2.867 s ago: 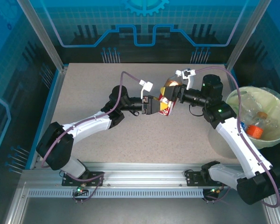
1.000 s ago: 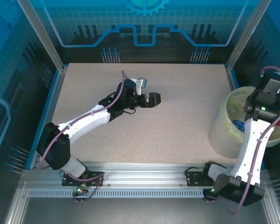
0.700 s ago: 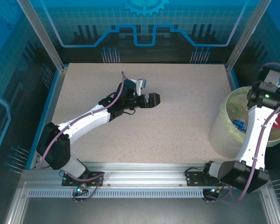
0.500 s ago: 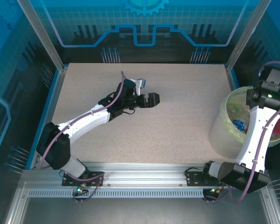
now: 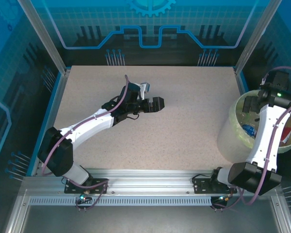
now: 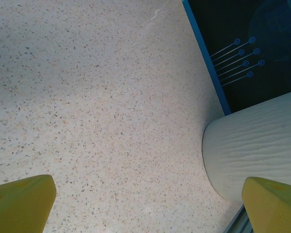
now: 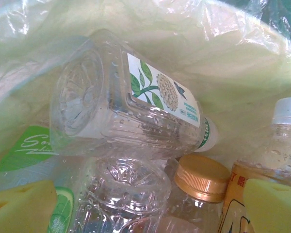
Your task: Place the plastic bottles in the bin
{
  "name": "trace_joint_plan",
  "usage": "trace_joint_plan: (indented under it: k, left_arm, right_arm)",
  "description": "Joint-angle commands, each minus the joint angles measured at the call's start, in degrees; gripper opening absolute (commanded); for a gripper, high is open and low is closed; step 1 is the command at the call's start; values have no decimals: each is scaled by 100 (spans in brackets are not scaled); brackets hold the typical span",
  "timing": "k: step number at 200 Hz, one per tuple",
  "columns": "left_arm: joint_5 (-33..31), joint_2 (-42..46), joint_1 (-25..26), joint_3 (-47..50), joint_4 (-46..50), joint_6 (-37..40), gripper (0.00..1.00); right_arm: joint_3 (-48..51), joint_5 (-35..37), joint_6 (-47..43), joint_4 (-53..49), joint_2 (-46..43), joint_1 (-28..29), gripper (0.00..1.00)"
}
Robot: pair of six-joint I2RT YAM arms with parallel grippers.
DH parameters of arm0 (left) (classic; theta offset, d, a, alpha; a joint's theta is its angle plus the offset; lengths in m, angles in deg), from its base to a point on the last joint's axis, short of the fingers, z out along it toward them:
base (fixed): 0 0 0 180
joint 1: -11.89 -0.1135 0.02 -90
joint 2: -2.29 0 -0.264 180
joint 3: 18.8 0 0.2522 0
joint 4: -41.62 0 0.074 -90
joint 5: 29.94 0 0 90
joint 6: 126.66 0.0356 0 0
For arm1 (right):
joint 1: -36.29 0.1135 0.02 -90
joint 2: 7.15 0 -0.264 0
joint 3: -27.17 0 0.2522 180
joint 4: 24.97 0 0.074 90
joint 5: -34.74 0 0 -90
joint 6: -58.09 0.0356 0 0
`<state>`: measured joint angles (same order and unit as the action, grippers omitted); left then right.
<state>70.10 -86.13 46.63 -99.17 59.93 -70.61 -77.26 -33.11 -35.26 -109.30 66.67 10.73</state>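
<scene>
In the top view the left gripper (image 5: 157, 103) hangs over the middle of the table (image 5: 194, 111), a little right of frame centre. Its jaws are spread wide with nothing between them. Its wrist camera has a yellow pad (image 6: 20, 201) in each lower corner and bare speckled tabletop between them, with the pale ribbed wall of the bin (image 6: 257, 145) at lower right.

At the right edge of the top view stands the bin (image 5: 229, 136), and the right gripper (image 5: 248, 104) sits over its upper left rim. Its jaws are fully apart and hold nothing. Its wrist view looks down on the plastic bottles (image 7: 111, 126) lying inside against the bag lining (image 7: 233, 53). A leaf-label bottle (image 7: 160, 92) lies tilted across centre frame, a gold cap (image 7: 201, 177) is below it, and a white cap (image 7: 287, 112) is at far right.
</scene>
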Motion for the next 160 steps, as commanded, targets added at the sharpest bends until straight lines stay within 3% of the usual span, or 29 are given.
trace_joint_plan:
  k: [1,44,104,160]
  left_arm:
    - [-113,276,-62,87,124,126,99]
    - [-399,636,-127,255,172,211,99]
    - [-1454,1521,-611,687,526,494,99]
    - [-3031,2787,-1216,1281,771,796,99]
  right_arm:
    - [-321,-258,213,-329,-176,16,100]
    - [-847,-445,308,-141,-393,468,100]
    - [-884,-256,827,567,-857,1631,100]
    - [-863,-2251,1197,1831,-1045,2802,100]
